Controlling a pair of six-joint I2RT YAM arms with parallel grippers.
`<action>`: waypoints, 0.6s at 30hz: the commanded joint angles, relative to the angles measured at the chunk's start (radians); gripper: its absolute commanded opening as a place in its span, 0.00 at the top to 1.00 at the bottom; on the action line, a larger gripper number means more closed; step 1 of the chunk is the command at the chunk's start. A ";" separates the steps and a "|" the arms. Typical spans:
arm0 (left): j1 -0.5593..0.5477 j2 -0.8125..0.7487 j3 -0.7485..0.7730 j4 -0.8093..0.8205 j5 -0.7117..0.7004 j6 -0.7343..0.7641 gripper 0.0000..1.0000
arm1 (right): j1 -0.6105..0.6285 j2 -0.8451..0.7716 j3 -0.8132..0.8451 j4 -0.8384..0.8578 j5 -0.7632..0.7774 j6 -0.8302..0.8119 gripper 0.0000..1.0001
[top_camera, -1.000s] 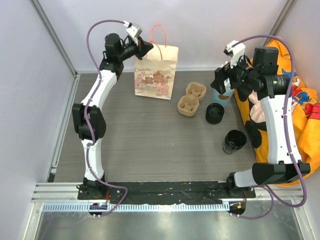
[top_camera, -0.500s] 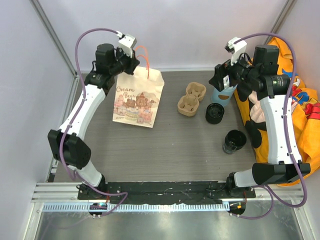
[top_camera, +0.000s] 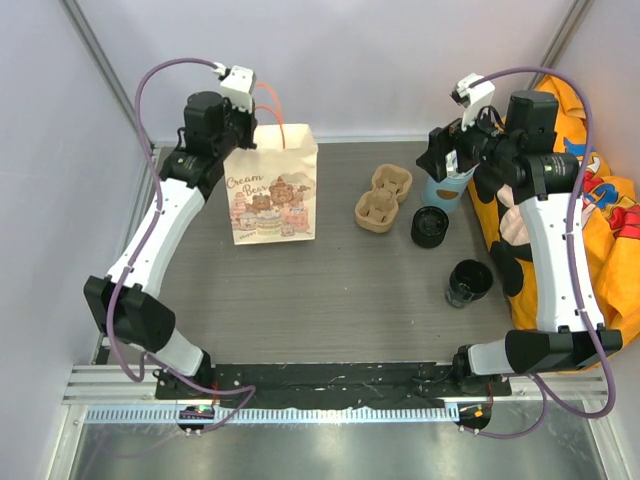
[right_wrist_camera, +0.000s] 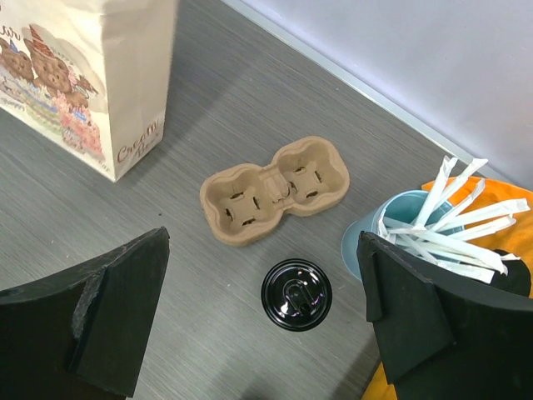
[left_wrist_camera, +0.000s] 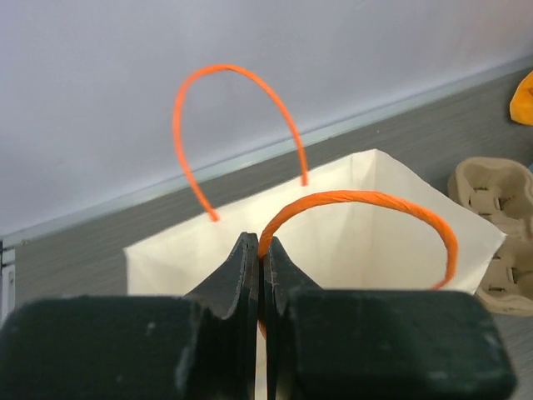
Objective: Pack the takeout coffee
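My left gripper (top_camera: 250, 128) (left_wrist_camera: 260, 242) is shut on one orange handle (left_wrist_camera: 358, 200) of the printed paper bag (top_camera: 272, 195), which stands upright at the back left with its mouth open. The cardboard carrier (top_camera: 384, 198) (right_wrist_camera: 273, 188) lies empty right of the bag. The takeout coffee (top_camera: 469, 282), a small black cup with a dark inside, stands near the right edge. High above a black cup with a glossy lid (top_camera: 431, 226) (right_wrist_camera: 296, 293), my right gripper (top_camera: 438, 155) (right_wrist_camera: 262, 242) hangs open and holds nothing.
A light blue cup (top_camera: 445, 186) (right_wrist_camera: 366, 242) full of white paper sticks stands behind the lidded cup. A yellow and orange printed cloth (top_camera: 600, 200) is heaped along the right side. Grey walls close the back and left.
My left arm has carried the bag by its handle from the back centre toward the left, and the bag has swung from tilted to upright. The right gripper has barely moved.
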 commanded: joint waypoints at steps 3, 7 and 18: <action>-0.005 -0.135 -0.199 0.004 -0.034 -0.065 1.00 | 0.005 -0.064 -0.036 0.048 -0.002 0.013 0.01; -0.011 -0.224 -0.297 -0.010 -0.031 -0.080 1.00 | 0.005 -0.081 -0.050 0.057 -0.019 0.032 0.01; -0.011 -0.281 -0.259 -0.067 0.018 -0.177 0.70 | 0.005 -0.106 -0.074 0.071 -0.012 0.036 0.01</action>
